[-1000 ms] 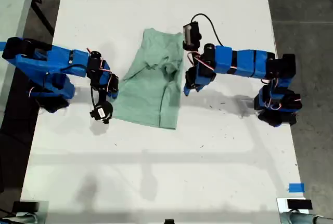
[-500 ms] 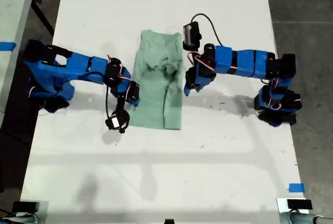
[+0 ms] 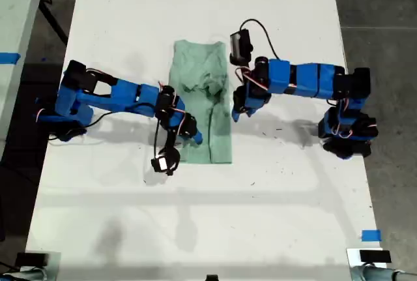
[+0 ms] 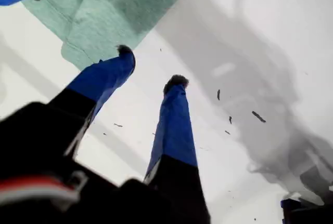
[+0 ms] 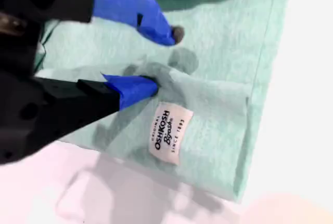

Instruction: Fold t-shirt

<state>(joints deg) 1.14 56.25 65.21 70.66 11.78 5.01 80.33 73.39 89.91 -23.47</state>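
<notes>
Exterior view: my second gripper (image 3: 193, 135), jaws parted, has dragged the t-shirt (image 3: 210, 108)'s side inward into a narrow strip; lengthwise fold nearly done, my first gripper (image 3: 234, 113) agape beside it.

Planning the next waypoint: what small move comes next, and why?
Probably lift my second gripper straight up off the t-shirt. Its jaws stand apart holding nothing, and one finger touches cloth near the label; sliding sideways might drag the fold.

White table (image 3: 273, 183), grey floor (image 3: 384, 7), blue tape (image 3: 371, 235) by its corner
</notes>
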